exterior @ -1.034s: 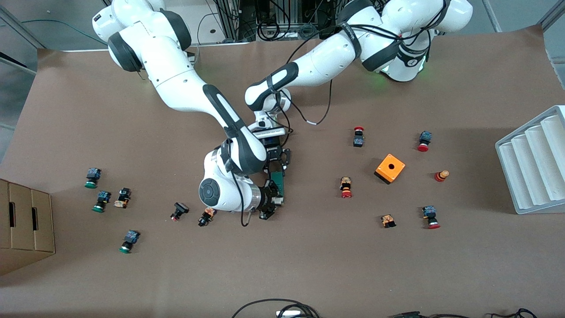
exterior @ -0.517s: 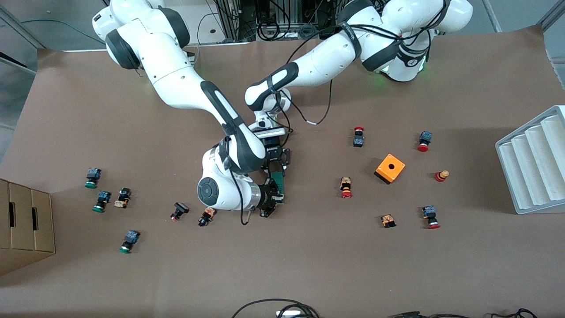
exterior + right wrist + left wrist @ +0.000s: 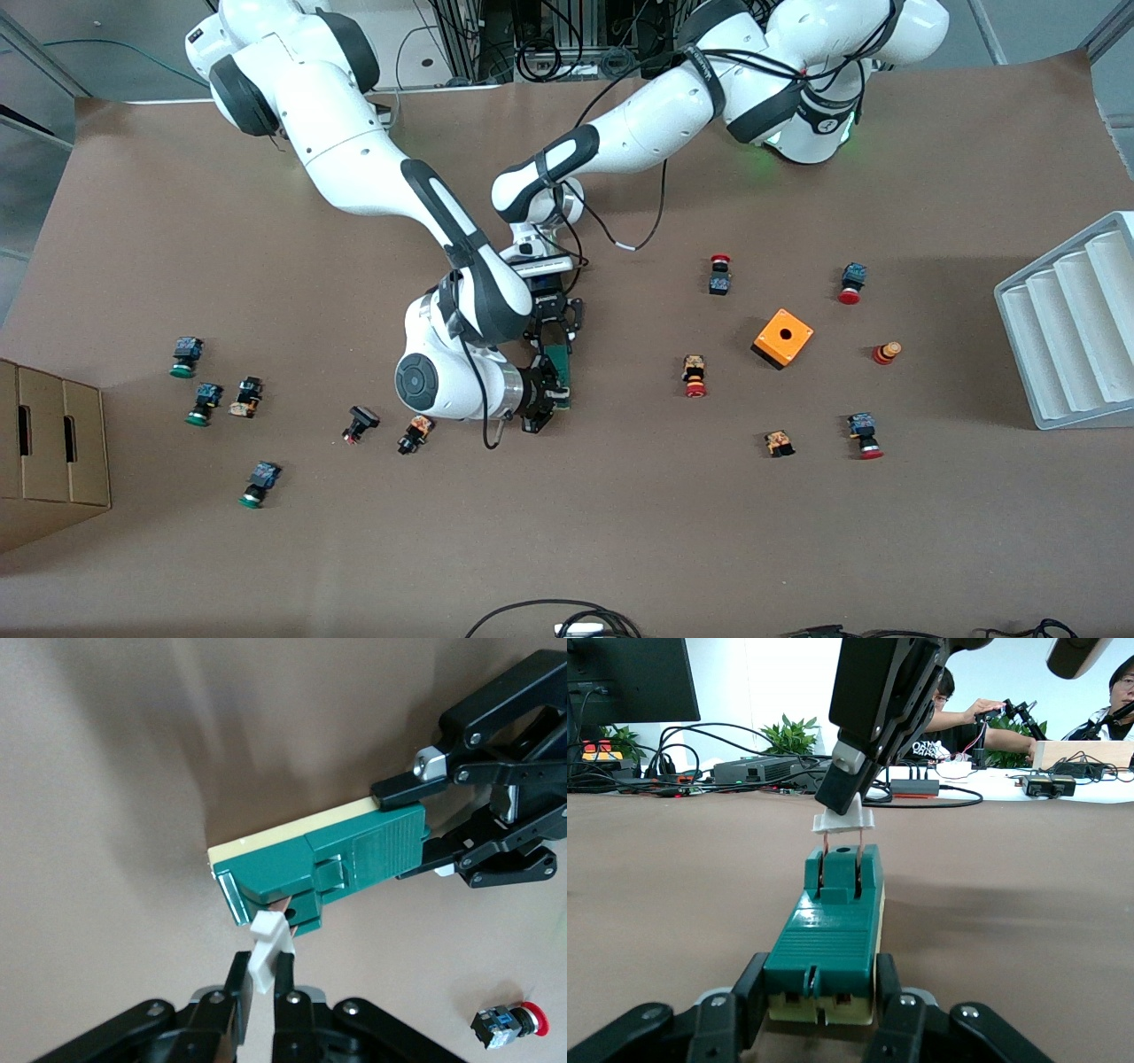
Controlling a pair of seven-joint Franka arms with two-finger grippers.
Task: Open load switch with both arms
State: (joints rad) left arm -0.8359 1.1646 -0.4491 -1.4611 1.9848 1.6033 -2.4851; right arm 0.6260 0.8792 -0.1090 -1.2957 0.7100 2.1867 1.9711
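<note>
In your front view the right arm's wrist hides most of the load switch (image 3: 557, 365). The cardboard box (image 3: 44, 443) and white tray (image 3: 1067, 319) are cut by the edges.

You had a brown tabletop (image 3: 620, 532) scattered with small push buttons: green-capped ones (image 3: 185, 356) toward the right arm's end, red-capped ones (image 3: 695, 376) toward the left arm's end. An orange cube box (image 3: 783, 338) with a hole sat among the red ones. A cardboard box (image 3: 49, 452) stood at the right arm's end, a white ribbed tray (image 3: 1072, 328) at the left arm's end.
</note>
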